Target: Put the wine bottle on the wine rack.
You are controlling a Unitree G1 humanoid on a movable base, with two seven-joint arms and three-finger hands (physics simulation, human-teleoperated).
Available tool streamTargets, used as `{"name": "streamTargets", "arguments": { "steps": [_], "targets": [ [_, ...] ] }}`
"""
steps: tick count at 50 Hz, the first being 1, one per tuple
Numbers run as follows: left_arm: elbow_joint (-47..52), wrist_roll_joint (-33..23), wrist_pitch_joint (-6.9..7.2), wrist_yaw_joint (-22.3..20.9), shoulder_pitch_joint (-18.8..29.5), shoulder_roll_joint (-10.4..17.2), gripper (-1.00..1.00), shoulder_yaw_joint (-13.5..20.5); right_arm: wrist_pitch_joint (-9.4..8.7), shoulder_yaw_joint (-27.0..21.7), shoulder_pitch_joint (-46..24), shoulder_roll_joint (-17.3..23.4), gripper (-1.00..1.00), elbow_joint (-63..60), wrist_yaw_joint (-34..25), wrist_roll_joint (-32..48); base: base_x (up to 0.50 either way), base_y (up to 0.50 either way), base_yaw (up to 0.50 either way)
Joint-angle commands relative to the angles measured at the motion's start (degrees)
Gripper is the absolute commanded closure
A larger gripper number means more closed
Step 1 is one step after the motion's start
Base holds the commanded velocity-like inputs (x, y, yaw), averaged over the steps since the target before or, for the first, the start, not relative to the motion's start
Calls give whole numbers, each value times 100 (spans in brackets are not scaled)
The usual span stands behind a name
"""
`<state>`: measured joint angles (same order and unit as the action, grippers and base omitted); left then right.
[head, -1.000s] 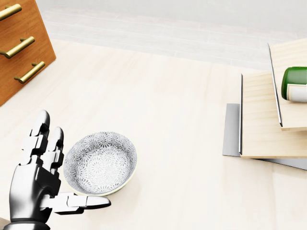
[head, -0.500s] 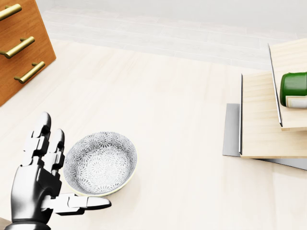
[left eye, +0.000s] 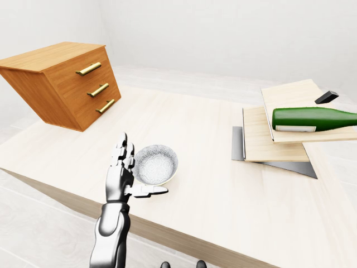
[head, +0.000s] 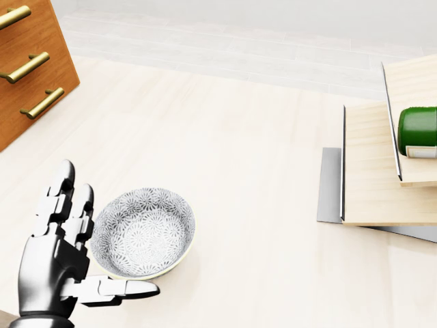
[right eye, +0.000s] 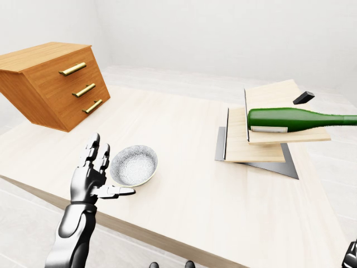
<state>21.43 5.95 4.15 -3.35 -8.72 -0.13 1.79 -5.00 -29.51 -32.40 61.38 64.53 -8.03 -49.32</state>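
On a pale wooden counter [left eye: 212, 184], the robot's metallic left hand [head: 58, 263] stands upright with its fingers spread and released, grasping nothing, its thumb stretched out under the rim of a white patterned ceramic bowl [head: 142, 232]. That bowl sits just beside the hand, toward 3 o'clock of it in the head view.

Well apart, toward 2 o'clock of the bowl in the left-eye view, the dark green glass wine bottle [left eye: 312, 118] with a pale label lies on its side on the upper board of a stepped light-wood wine rack [right eye: 268, 142], its neck pointing to 3 o'clock. A grey metal base plate [left eye: 290, 166] shows beneath the rack's lower board. A small black block [left eye: 326, 97] rests on the upper board at about 12 o'clock of the bottle, close to it.

At 10 o'clock of the bowl in the left-eye view, a brown wooden three-drawer chest [left eye: 67, 84] with brass bar handles appears tilted at the counter's edge.

Only a sliver of the right hand [right eye: 351, 255] shows at 5 o'clock of the right-eye view; whether it is clenched or released cannot be told.
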Motion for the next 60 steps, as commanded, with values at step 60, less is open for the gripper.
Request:
{"name": "streamTargets", "arguments": {
  "steps": [60],
  "targets": [
    [233,16,85,-4,17,19,-100,2,0,-2202,1256,1328,-100,-5067,2565,-3023,0,0,0]
  ]
}}
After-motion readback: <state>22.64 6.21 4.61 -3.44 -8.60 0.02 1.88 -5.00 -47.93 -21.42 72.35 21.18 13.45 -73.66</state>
